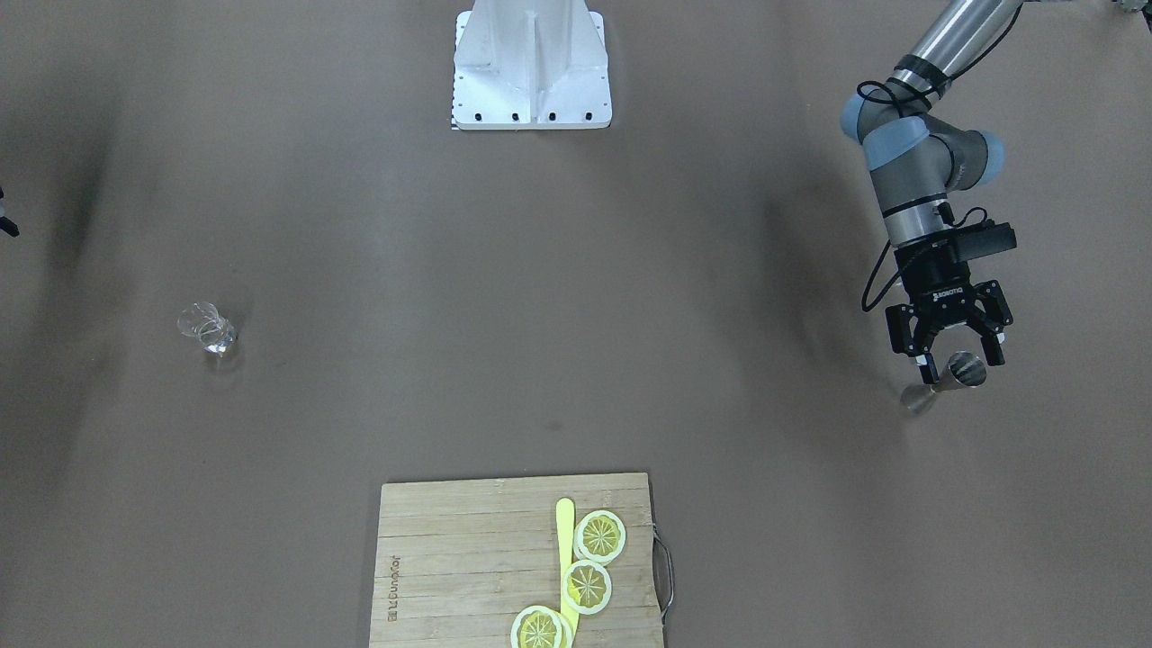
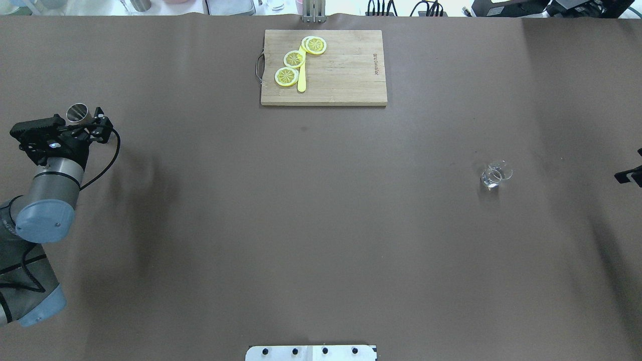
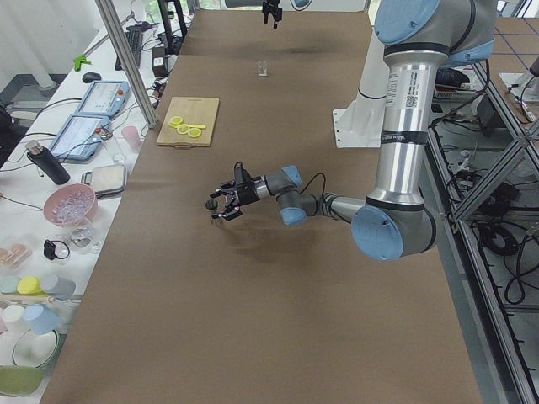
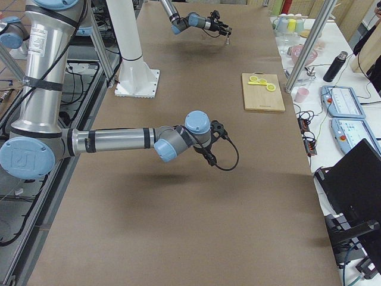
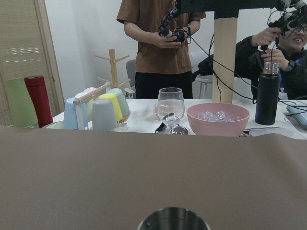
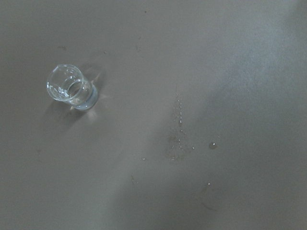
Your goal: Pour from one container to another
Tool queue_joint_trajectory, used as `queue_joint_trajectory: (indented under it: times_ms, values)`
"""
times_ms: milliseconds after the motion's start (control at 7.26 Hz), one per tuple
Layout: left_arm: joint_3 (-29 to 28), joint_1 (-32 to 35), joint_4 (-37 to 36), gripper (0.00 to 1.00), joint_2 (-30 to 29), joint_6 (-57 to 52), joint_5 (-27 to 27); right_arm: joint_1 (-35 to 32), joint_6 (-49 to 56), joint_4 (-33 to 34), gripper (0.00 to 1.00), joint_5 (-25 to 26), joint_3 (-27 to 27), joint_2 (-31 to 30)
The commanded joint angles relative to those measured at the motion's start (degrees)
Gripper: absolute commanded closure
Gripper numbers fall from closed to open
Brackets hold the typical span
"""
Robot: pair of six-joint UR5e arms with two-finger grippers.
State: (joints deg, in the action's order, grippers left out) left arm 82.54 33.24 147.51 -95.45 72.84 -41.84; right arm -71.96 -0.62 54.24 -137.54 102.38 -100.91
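Note:
The steel jigger (image 1: 945, 381) stands upright on the brown table near its left end; its round rim (image 2: 77, 113) shows from overhead and at the bottom edge of the left wrist view (image 5: 173, 220). My left gripper (image 1: 954, 353) is open, its fingers spread on either side of the jigger's upper cone without closing on it. The clear glass (image 2: 495, 175) stands alone far to the right, also seen from the right wrist as the glass (image 6: 72, 89). Only a dark piece of my right gripper (image 2: 629, 174) shows at the edge, to the right of the glass; it is open.
A wooden cutting board (image 2: 346, 75) with lemon slices (image 2: 294, 58) and a yellow knife lies at the far middle. Small droplets (image 6: 180, 139) wet the table right of the glass. The white robot base (image 1: 531, 63) is at the near middle. Two people and a side table with cups (image 5: 96, 112) are beyond the far edge.

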Motion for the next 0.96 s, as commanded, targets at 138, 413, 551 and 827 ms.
queue_joint_trajectory:
  times_ms: [138, 413, 551, 827]
  values:
    - [-4.8, 0.9, 0.0, 0.03, -3.9, 1.0, 0.1, 3.3, -6.1, -16.0, 0.00, 0.3, -3.6, 0.4]
    - [-6.6, 0.4, 0.0, 0.03, -5.5, 1.1, 4.2, 6.0, -6.4, -22.0, 0.00, 0.7, -4.4, 0.4]
    - [-6.6, 0.3, 0.1, 0.03, -5.5, 1.1, 4.8, 7.2, -12.3, -24.0, 0.00, 2.7, -4.3, 0.5]
    - [-7.2, 0.2, 0.1, 0.03, -5.4, 2.7, 8.3, 12.5, -21.9, -33.0, 0.00, 8.8, -5.7, 1.8]
